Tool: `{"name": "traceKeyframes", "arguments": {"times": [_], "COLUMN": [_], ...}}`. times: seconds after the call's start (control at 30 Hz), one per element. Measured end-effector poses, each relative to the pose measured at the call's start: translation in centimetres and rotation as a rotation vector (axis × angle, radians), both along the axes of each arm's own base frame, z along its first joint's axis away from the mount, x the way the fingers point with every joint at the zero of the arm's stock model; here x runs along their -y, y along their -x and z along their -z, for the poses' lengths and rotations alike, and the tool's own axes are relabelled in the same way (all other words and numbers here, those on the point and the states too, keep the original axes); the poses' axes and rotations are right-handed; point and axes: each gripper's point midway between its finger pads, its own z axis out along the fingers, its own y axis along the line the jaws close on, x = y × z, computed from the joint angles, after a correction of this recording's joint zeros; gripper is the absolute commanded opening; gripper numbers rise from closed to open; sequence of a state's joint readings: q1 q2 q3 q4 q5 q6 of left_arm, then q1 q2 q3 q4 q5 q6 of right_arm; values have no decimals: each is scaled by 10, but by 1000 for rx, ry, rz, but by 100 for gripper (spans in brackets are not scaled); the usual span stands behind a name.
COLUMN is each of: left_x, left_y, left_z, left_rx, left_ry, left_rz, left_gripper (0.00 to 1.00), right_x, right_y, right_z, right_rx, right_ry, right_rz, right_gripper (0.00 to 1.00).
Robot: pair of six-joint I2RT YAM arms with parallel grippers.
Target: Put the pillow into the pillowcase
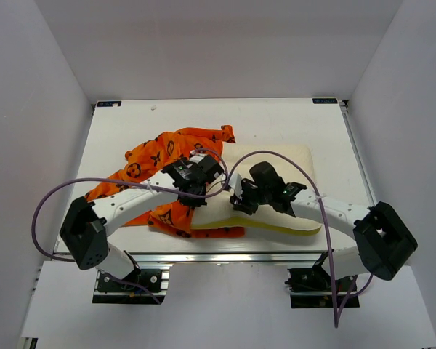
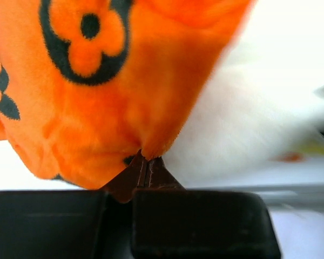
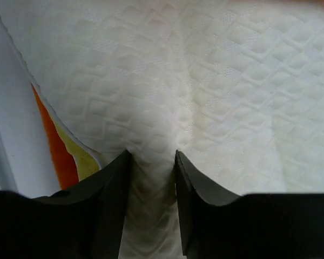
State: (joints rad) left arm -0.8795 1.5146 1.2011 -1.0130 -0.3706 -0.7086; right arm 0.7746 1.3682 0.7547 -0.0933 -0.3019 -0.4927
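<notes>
An orange pillowcase (image 1: 160, 156) with black flower marks lies crumpled at the table's left middle. A white quilted pillow (image 1: 276, 163) with a yellow underside lies to its right, its near-left end over the orange cloth. My left gripper (image 1: 203, 174) is shut on a fold of the pillowcase (image 2: 97, 108), the cloth pinched between the fingertips (image 2: 136, 168), with the white pillow (image 2: 248, 118) just behind. My right gripper (image 1: 241, 201) is closing on a bunched ridge of the pillow (image 3: 216, 75) near its left end; the pillow's fabric fills the gap between the fingers (image 3: 114, 178).
The white table (image 1: 131, 123) has grey walls at the back and on both sides. A metal rail (image 1: 225, 256) runs along the near edge, where both arm bases stand. Purple cables (image 1: 51, 200) loop over the arms.
</notes>
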Motion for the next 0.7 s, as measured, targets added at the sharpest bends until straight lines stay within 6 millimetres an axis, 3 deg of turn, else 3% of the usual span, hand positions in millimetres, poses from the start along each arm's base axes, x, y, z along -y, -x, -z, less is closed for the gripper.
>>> {"name": "traceKeyframes", "arguments": {"times": [0.03,0.07,0.2,0.33,0.4,0.47,0.57,0.63,0.7], "left_x": [4,9,37,59,61,57,40,27,13], "left_y": [-1,-3,-9,-17,-21,-24,-22,-17,-11], "left_z": [-8,-19,-79,-135,-151,-156,-148,-136,-123], "left_rx": [8,23,95,163,192,210,219,220,209], "left_ry": [26,60,252,394,424,424,390,384,378], "left_rz": [2,5,42,76,74,63,26,-8,-46], "left_gripper": [0,0,0,0,0,0,0,0,0], "right_x": [-2,-4,-17,-46,-60,-69,-73,-67,-61], "right_y": [-1,-1,-7,-25,-40,-60,-95,-112,-121], "right_z": [2,3,-5,-51,-82,-115,-154,-162,-158], "right_rx": [-10,-24,-111,-206,-235,-242,-235,-244,-269], "right_ry": [-4,-11,-60,-193,-275,-358,-477,-522,-535], "right_rz": [5,13,72,180,243,311,410,467,517], "right_gripper": [5,0,0,0,0,0,0,0,0]}}
